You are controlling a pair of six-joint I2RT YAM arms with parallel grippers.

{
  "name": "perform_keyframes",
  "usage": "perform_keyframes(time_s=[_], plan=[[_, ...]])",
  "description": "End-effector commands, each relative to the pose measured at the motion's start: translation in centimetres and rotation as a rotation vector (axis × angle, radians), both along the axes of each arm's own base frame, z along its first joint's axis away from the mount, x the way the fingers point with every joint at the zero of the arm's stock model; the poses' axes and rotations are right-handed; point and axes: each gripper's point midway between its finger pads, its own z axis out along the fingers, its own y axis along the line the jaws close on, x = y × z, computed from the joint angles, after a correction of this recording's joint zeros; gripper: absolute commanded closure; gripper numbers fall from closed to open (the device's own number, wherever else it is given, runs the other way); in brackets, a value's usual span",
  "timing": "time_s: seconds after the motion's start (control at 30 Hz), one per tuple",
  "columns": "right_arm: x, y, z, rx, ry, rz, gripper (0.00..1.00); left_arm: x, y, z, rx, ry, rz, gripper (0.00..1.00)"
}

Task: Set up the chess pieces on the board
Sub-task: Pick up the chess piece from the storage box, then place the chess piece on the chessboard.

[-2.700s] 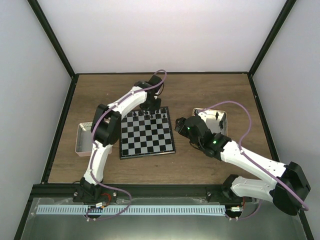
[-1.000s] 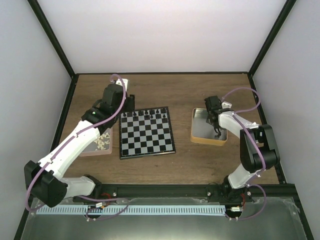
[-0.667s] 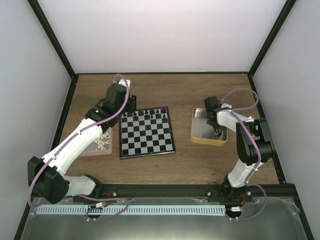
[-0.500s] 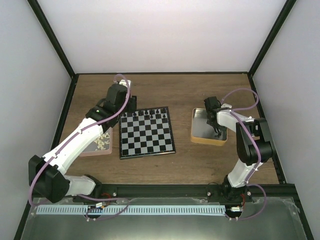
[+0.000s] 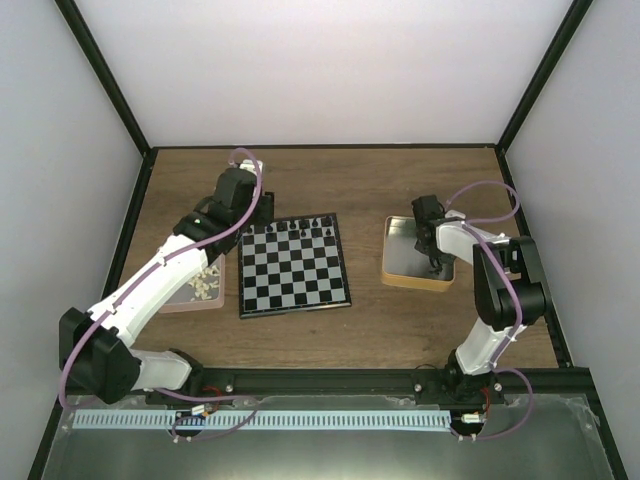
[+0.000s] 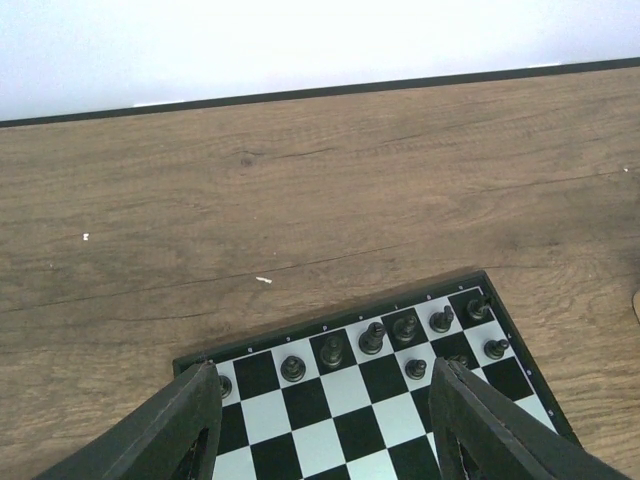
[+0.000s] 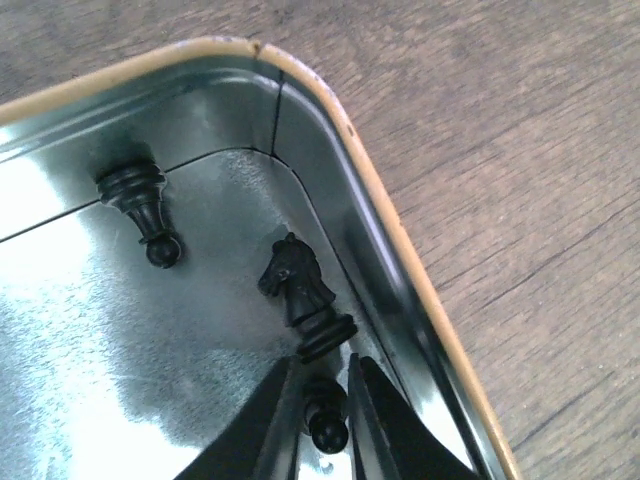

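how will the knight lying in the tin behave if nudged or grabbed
The knight looks rigid and tiny, so it is probably light. It lies on its side on the tin's shiny floor, round base showing, so a nudge would likely slide or roll it. Its uneven head may twist in the jaws.

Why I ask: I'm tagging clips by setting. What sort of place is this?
Probably a robot test cell: white walls and black frame posts enclose a wood table, a left arm and right arm are bolted at its near edge, and a board and tin are laid out.
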Motion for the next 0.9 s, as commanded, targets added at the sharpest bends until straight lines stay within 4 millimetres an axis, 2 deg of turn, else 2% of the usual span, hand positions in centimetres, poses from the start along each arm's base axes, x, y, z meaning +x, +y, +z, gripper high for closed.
perform_keyframes(time_s=[0.0,0.17,0.27,0.37,0.5,0.63,0.77,0.87], plan=[[0.6,-0.6,1.2,0.012,-0.057,-0.021,0.88,0.4,-0.1,0.6,-0.008,-0.020,-0.003,0.41],[0.8,0.0,2.3,0.048,-0.082,0.006,0.95,0.4,0.0,0.8,-0.010,-0.023,0.006,0.41],[1.2,1.0,4.2,0.098,-0.128,0.050,0.98,0.3,0.3,1.4,-0.017,-0.040,0.018,0.41],[1.6,2.5,6.3,0.168,-0.182,0.095,0.99,0.3,0.5,2.1,-0.031,-0.062,0.031,0.41],[1.9,5.6,8.6,0.262,-0.232,0.178,0.99,0.1,0.8,2.8,-0.053,-0.084,0.047,0.40],[2.2,10.6,10.5,0.313,-0.262,0.290,0.99,-0.3,1.6,3.9,-0.072,-0.119,0.085,0.41],[2.3,17.2,11.7,0.353,-0.285,0.420,0.99,-0.9,2.8,5.4,-0.097,-0.168,0.132,0.40],[2.6,22.4,11.8,0.354,-0.283,0.516,0.99,-1.5,3.9,6.6,-0.115,-0.216,0.171,0.39]])
